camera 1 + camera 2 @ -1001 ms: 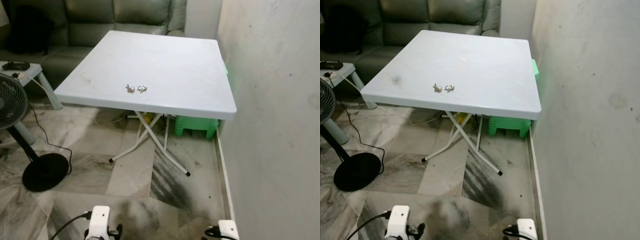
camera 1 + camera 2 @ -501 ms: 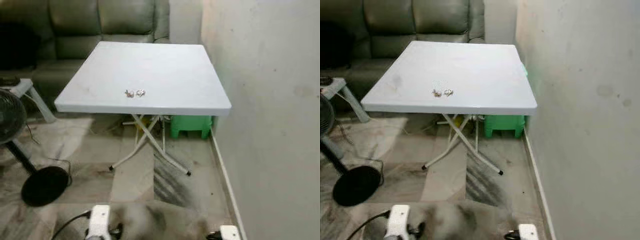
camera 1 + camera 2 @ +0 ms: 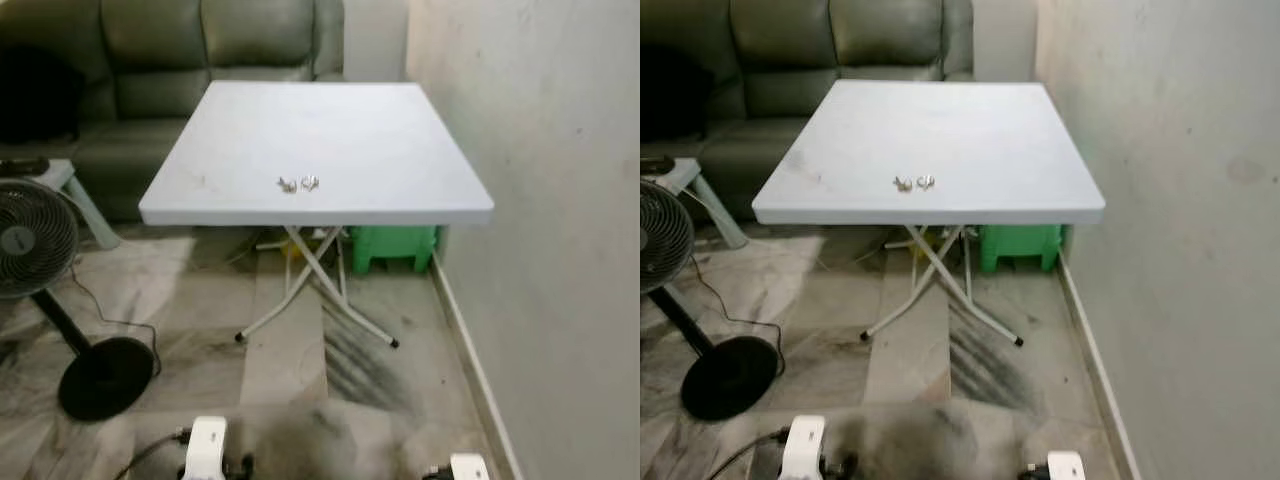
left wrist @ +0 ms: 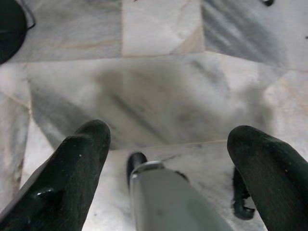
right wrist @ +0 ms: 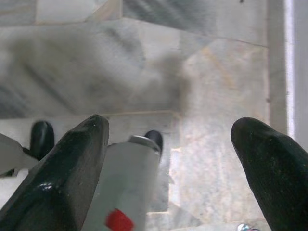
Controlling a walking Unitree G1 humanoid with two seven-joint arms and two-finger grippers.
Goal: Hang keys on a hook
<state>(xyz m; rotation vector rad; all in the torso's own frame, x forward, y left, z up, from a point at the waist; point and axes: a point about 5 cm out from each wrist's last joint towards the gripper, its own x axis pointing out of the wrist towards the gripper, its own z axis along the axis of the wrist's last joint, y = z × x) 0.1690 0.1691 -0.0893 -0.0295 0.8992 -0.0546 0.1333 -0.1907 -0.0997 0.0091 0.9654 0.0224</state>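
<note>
Keys (image 3: 298, 184) near table (image 3: 400, 140) front edge | left claw (image 4: 163, 144), right claw (image 5: 168, 139) spread, empty

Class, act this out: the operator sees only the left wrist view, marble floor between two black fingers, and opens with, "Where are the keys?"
Observer: The keys lie on a white folding table ahead, near its front edge.
Operator: Is the other arm any closer to them?
Observer: No. The right gripper hangs open over the floor, well short of the table.
Operator: What hems the table in?
Observer: A wall runs along the table's right side.
</note>
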